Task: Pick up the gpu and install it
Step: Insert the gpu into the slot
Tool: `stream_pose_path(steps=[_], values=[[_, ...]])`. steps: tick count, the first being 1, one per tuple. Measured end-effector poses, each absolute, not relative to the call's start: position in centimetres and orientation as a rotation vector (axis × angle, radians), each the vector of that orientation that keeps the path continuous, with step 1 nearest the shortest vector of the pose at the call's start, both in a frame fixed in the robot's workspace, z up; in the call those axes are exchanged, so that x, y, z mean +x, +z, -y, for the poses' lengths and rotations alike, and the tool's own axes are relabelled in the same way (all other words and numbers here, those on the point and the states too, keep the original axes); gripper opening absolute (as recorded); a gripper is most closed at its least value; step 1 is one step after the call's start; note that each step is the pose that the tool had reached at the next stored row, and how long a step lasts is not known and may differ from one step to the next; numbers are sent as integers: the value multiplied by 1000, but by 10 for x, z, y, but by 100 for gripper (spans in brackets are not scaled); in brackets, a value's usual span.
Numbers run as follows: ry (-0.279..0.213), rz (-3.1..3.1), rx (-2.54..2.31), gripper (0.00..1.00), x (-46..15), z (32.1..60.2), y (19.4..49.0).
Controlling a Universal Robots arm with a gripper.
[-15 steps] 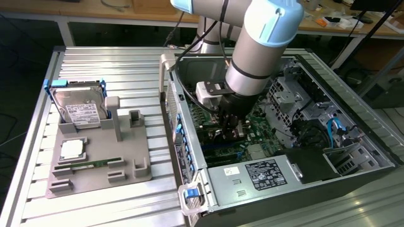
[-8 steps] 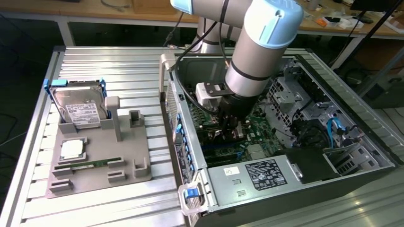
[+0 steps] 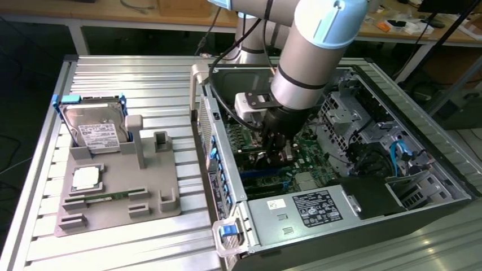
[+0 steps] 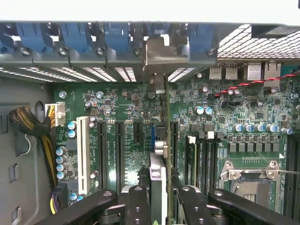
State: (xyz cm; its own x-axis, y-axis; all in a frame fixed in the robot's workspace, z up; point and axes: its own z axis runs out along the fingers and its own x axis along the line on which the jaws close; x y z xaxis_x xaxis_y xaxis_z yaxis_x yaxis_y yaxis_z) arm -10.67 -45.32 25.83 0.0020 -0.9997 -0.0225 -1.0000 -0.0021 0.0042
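Exterior view: my gripper (image 3: pixel 277 151) is down inside the open case (image 3: pixel 421 130), over the motherboard (image 3: pixel 312 148), around 11 o'clock from the case's PSU label. Bench (image 3: pixel 128 73) is slatted aluminium. At 9 o'clock from the case sits a grey fixture (image 3: pixel 113 197) with the hard drive (image 3: pixel 94 127) standing in it, a CPU (image 3: pixel 87 179) lying flat, and a memory stick (image 3: pixel 105 197) beside that. Wooden tables run along the back, and an arm cable (image 3: pixel 218 62) drapes over the case's rim.

Wrist view: fingers (image 4: pixel 138 206) are clamped on the gpu (image 4: pixel 159 178), held edge-on. The card runs from between the pads straight toward 12 o'clock, its bracket end up at the blue rear slot latches (image 4: pixel 117 37). It sits between two black slots (image 4: pixel 119 150), just over the board; I can't tell whether it's seated.

To do this well, as I judge it: keep the card square to the slot, line the bracket with its rear opening, and press straight down evenly, no twist. Clearance is tight, with capacitors (image 4: pixel 63 159) and the yellow-black harness (image 4: pixel 33 126) at 9 o'clock and the CPU socket (image 4: pixel 248 183) at 3 o'clock.
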Motion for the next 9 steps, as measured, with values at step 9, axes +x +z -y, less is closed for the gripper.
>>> stream_pose_path(steps=[9], values=[[30,-2210,-2215,27,-107,452,265]])
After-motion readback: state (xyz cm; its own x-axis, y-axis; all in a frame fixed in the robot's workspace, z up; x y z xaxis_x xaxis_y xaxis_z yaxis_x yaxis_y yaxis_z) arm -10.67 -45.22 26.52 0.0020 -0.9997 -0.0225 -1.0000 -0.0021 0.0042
